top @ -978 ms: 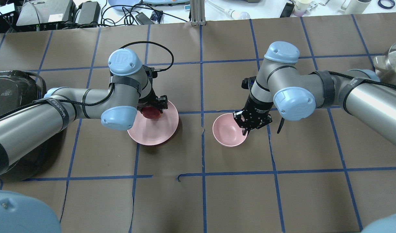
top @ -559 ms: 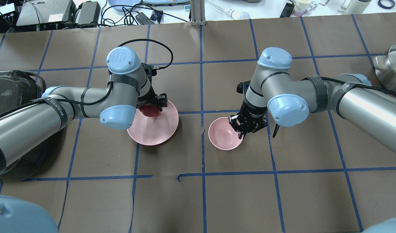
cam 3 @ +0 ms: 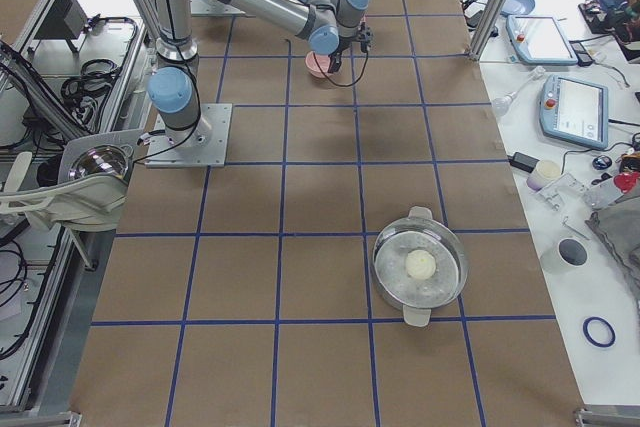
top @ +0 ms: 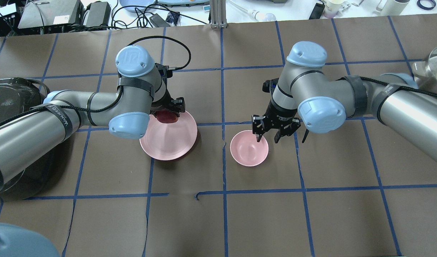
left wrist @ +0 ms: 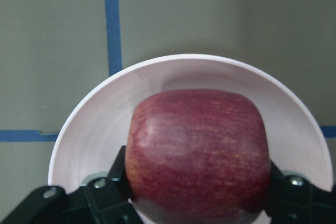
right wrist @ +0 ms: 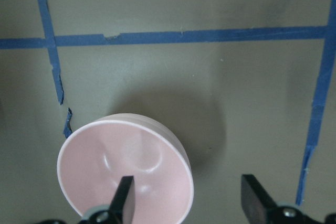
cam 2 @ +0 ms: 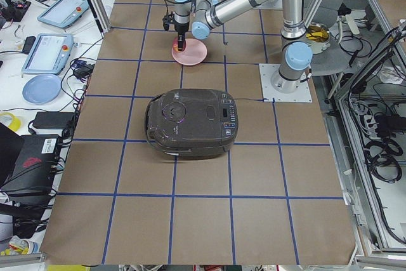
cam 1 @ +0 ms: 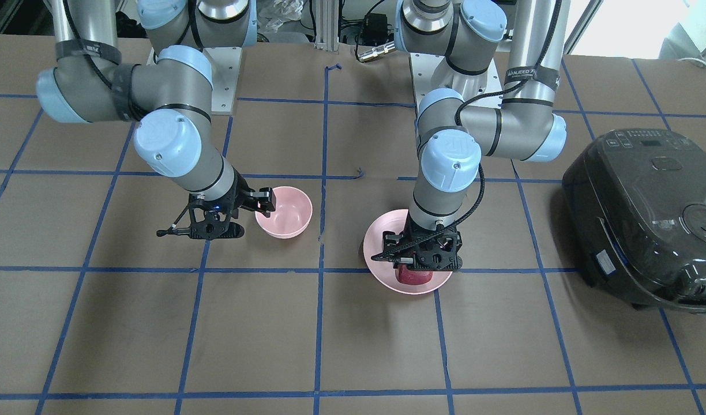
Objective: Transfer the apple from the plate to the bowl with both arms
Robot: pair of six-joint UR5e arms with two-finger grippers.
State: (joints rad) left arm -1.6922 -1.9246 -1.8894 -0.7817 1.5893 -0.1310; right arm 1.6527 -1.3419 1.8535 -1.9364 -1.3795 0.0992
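Apple (left wrist: 198, 153) is clamped in my left pincer (cam 1: 419, 256), one finger pressed on each side of it, over the plate (top: 168, 150) near the rim farthest from my base. Whether it rests on the plate or hangs just above it I cannot tell. I hold it across its broad flanks, as I judge, because the blocky sides give the fingers flat faces to press on and the load will not roll on the way.

My right pincer (top: 267, 135) is apart and holds nothing. It hangs at the bowl (top: 249, 150), one finger over the hollow and the other outside the wall, so the rim lies between them. That stance reads to me as having just let go of the wall and drawing away from the bowl, which looks barely wider than what must drop in.

The bowl stands upright and empty on the bench (top: 261, 214), near the plate but apart from it, a blue tape line (top: 224, 157) between the two.

By my count: one apple, one plate, one bowl, two arms, two pincers. Off to the sides sit one dark cooker (cam 1: 647, 213) beyond my left arm and one steel pot (cam 3: 420, 267) beyond my right.
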